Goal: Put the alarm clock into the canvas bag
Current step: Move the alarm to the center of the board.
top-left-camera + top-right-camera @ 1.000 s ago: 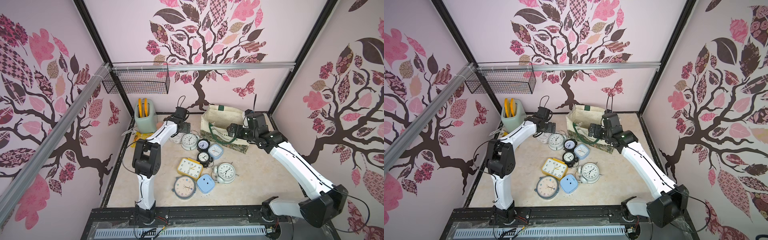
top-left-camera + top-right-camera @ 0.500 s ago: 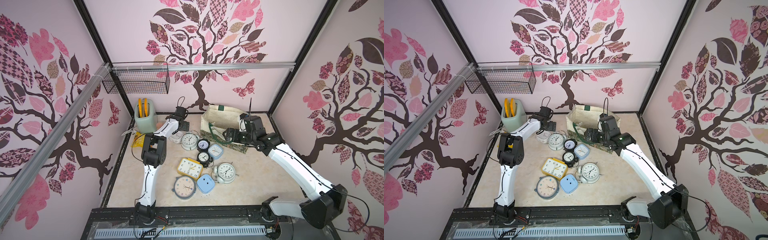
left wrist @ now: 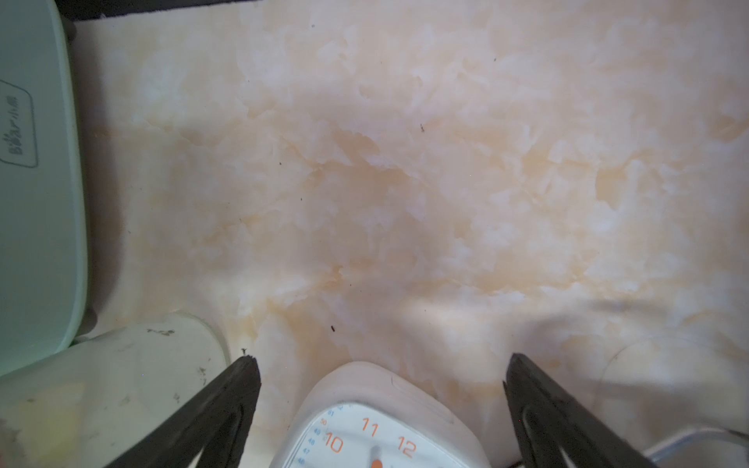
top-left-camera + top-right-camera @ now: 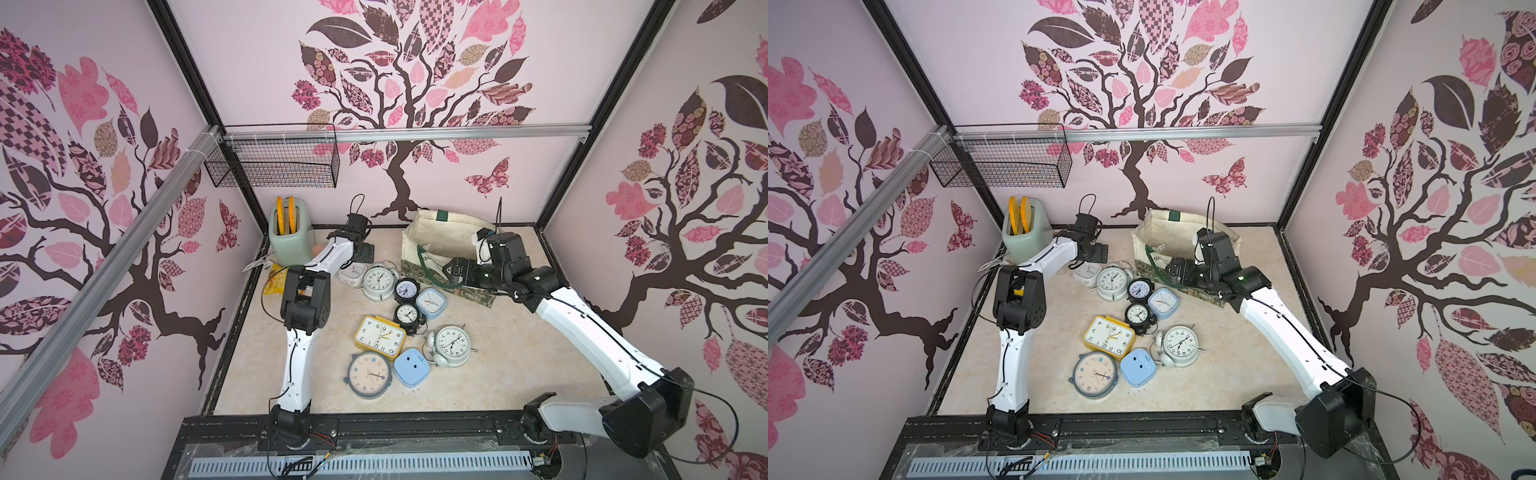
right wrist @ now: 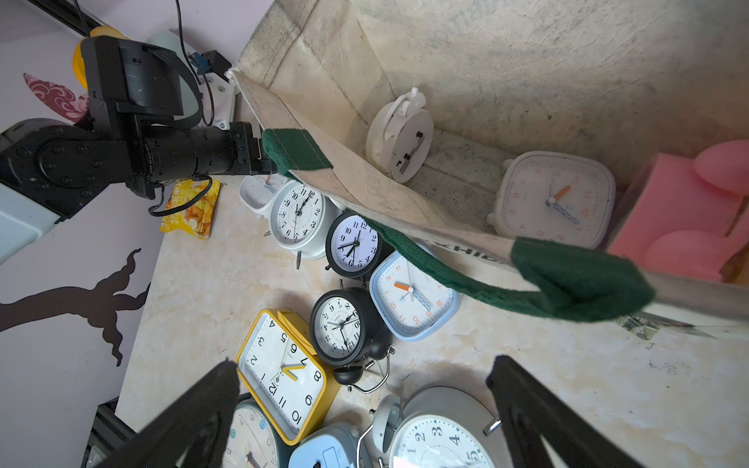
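Alarm clock: white, rounded-square, orange numerals; lying face-up on table near toaster, outside canvas bag. Probably light, rigid, slick plastic; best pinched across opposite sides. Straddled by left gripper, fingers spread, not touching. Right gripper likewise spread, empty.

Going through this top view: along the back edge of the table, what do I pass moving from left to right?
pale green toaster → left gripper, open, above the clocks → canvas bag
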Controlling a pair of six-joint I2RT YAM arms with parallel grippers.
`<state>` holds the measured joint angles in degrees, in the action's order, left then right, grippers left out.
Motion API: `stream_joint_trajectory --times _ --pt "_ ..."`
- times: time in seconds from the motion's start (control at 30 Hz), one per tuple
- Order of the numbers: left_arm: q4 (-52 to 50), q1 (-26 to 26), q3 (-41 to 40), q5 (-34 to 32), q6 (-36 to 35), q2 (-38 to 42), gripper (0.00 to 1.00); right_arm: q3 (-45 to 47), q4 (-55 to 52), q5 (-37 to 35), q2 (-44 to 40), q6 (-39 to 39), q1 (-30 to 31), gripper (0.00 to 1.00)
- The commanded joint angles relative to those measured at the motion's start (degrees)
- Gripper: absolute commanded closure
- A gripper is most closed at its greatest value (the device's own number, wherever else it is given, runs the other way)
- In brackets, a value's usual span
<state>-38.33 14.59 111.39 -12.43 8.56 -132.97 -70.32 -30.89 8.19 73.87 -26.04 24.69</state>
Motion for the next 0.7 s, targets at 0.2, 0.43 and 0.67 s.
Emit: stream_joint_trajectory --times 0.2,0.43,0.67 --pt "-0.92 -0.37 -6.8 0.98 0.62 1.86 0.04 -0.06 -0.13 0.69 -2.21 -0.06 2.38 0.0" --pt "0.47 -0.41 -14.19 1.0 2.96 7.38 0.06 -0.24 0.56 1.11 -1.36 -0.35 5.01 0.0" --pt "0.38 -0.36 -25.36 0.51 5.68 14.9 0.07 0.78 2.01 2.53 -1.93 -1.21 5.28 0.0"
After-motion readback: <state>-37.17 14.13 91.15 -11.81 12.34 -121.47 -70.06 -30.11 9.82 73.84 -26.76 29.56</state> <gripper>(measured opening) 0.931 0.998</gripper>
